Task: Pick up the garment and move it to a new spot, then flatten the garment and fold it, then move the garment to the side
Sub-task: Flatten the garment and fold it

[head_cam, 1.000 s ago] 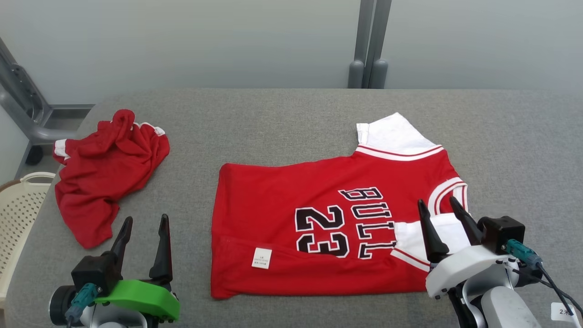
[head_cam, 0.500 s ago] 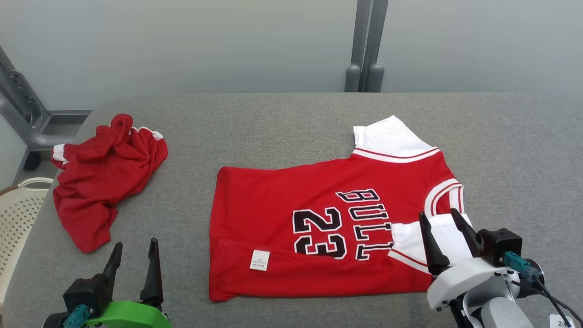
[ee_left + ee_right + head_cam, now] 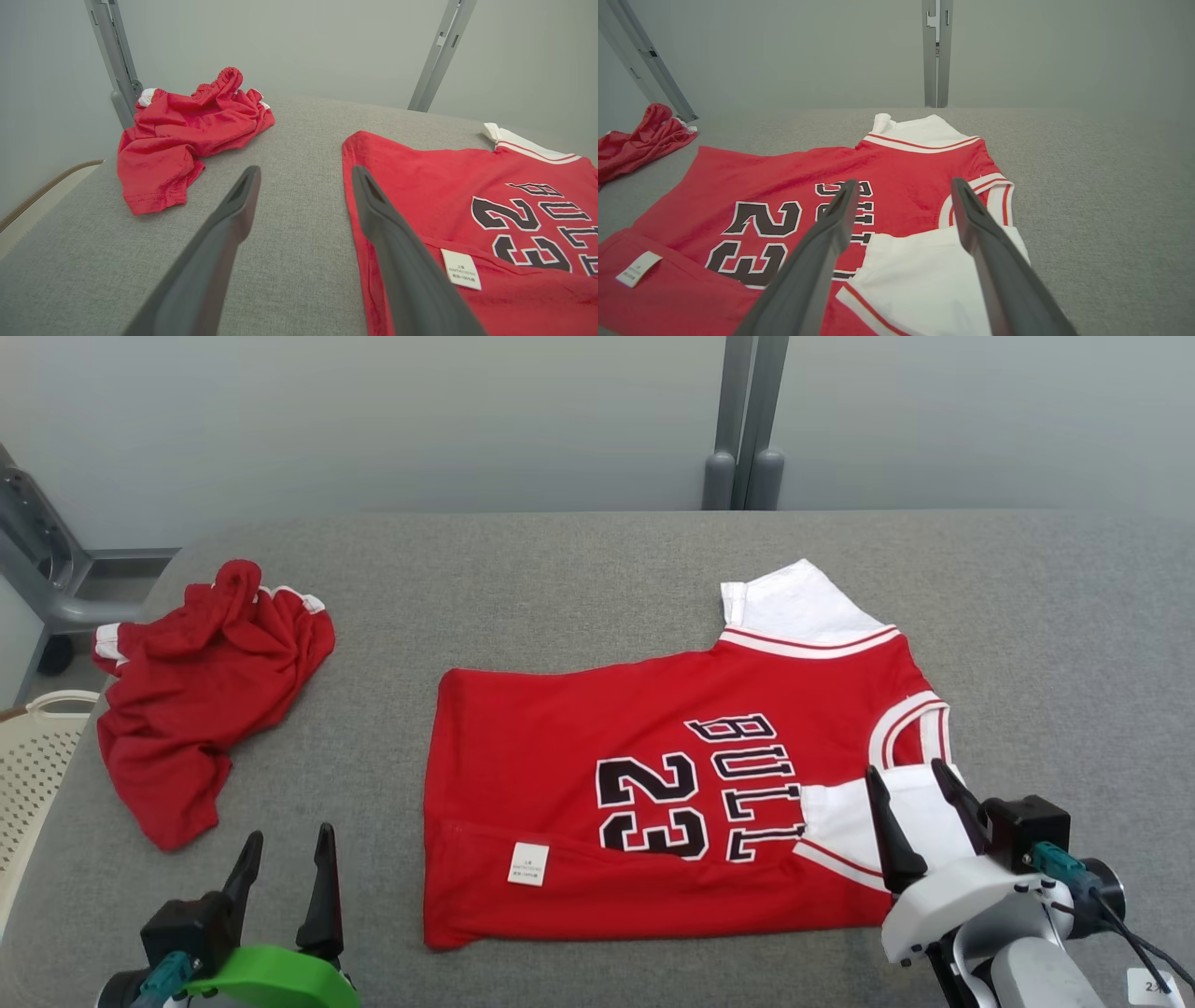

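Red jersey (image 3: 672,775) lies spread on the grey table (image 3: 560,579), just toward 3 o'clock of centre in the head view, with its neck at 3 o'clock and its hem at 9 o'clock. Its 6 o'clock long edge is turned up over the front, showing a white label (image 3: 528,863). The near sleeve (image 3: 845,821) is folded in across the end of the lettering (image 3: 695,784). The far sleeve (image 3: 794,602), at 1 o'clock, lies out flat and unfolded.

Judging from this, the lift to a new spot and the flattening look done, and the folding is partly done. The 12 o'clock side and its sleeve are not yet brought in. The crosswise fold and the move to the side are left as well.

At 7 o'clock the left gripper (image 3: 288,835) has its jaws spread with nothing between them. It is over bare table just beside the hem. At 4 o'clock the right gripper (image 3: 904,770) is likewise spread and empty, poised over the near sleeve. Whether its tips touch the cloth I cannot tell.

Crumpled shorts (image 3: 205,681) sit at 9 to 10 o'clock, well apart from the jersey. A basket (image 3: 37,747) stands past the table's 9 o'clock edge.
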Motion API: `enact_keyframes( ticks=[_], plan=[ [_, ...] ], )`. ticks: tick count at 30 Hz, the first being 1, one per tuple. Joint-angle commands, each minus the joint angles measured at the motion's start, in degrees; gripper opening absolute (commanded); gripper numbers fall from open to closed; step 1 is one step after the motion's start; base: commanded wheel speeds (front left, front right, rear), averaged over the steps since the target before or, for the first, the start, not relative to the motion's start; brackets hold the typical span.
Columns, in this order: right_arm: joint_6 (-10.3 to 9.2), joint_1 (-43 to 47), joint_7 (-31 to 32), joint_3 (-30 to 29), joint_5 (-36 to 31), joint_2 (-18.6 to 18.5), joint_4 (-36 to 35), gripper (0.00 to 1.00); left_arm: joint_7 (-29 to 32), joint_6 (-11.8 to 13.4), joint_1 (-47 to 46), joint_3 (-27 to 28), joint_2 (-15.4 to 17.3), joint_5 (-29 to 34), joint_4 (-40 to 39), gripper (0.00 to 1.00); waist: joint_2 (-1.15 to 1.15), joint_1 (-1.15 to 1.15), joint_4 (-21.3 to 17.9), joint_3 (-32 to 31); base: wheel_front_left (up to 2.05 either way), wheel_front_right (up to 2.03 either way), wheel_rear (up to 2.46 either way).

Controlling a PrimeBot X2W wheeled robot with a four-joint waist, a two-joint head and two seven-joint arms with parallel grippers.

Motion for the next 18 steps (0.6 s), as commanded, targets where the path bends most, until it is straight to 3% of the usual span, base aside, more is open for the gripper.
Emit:
enact_keyframes(
  ticks=[1, 4, 8, 13, 18],
  plan=[
    [-0.03, -0.93, 0.08, -0.02, -0.53, -0.14, -0.11, 1.00, 0.19, -0.18, -1.37, -0.04, 0.57, 0.45, -0.03, 1.00, 0.00, 0.00, -0.03, 0.37, 0.00, 0.00, 0.00],
    [-0.03, -3.37, 2.10, 0.42, -1.26, -0.40, -0.46, 1.00, 1.67, -0.34, -3.67, -0.52, 1.12, 0.72, 0.19, 1.00, 0.00, 0.00, -0.17, 1.96, 0.00, 0.00, 0.00],
    [-0.05, -9.28, 9.25, 2.59, 0.14, -2.92, -0.68, 1.00, 5.84, -1.25, -9.89, -1.77, 2.48, 1.58, 0.43, 1.00, 0.00, 0.00, -0.42, 5.92, 0.00, 0.00, 0.00],
    [-0.05, -20.22, 22.90, 9.16, 3.00, -9.75, -0.22, 1.00, 13.59, -3.89, -21.07, -4.53, 3.92, 2.32, 3.55, 1.00, 0.00, 0.00, -1.13, 12.53, 0.00, 0.00, 0.00],
    [-0.05, -32.46, 32.18, 17.01, 8.22, -17.11, -0.28, 1.00, 22.37, -5.70, -33.09, -7.57, 4.97, 2.39, 8.09, 1.00, 0.00, 0.00, -1.75, 18.99, 0.00, 0.00, 0.00]
  ],
)
